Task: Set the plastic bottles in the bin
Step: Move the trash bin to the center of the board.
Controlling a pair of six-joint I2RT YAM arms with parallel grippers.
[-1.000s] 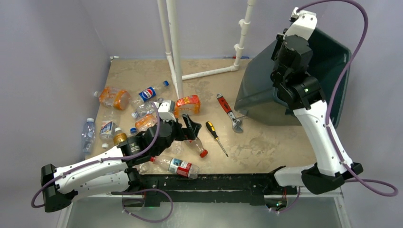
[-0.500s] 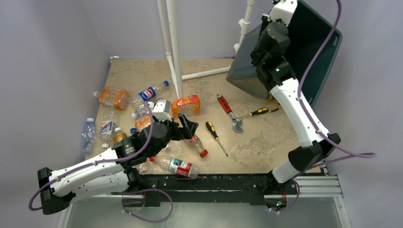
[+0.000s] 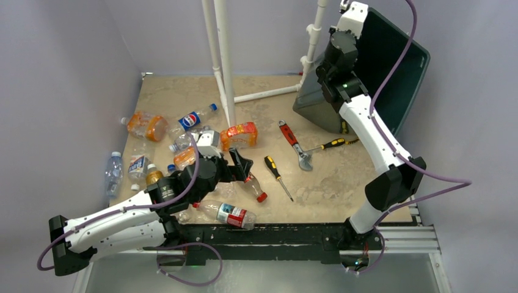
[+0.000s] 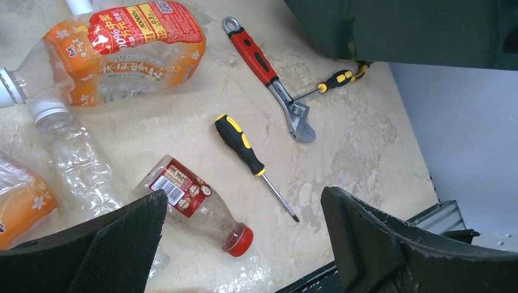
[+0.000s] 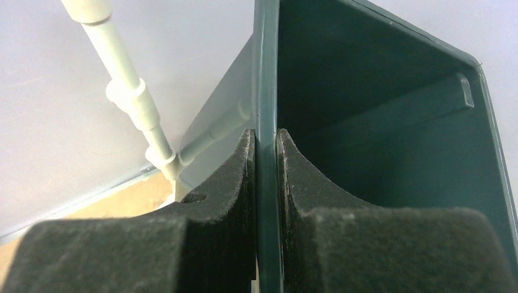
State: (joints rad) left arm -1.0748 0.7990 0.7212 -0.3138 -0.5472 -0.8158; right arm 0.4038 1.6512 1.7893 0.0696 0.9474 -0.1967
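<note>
The dark green bin (image 3: 314, 101) hangs tilted at the back right, one edge lifted off the floor and its mouth facing right. My right gripper (image 3: 342, 67) is shut on the bin's rim (image 5: 266, 61), which runs straight between the pads (image 5: 232, 183). Several plastic bottles lie on the left half of the floor, among them a Pepsi one (image 3: 194, 118) and an orange-labelled one (image 3: 240, 135). My left gripper (image 4: 244, 198) hovers open and empty over a red-capped, red-labelled bottle (image 4: 189, 201).
A red-handled wrench (image 3: 295, 143) and a yellow-and-black screwdriver (image 3: 276, 174) lie mid-floor. A second screwdriver (image 3: 330, 144) lies just below the bin. White pipes (image 3: 223, 61) rise at the back centre. Walls close in left, right and behind.
The right arm has swung the bin back and to the left, uncovering the second screwdriver. The left arm has barely moved.
</note>
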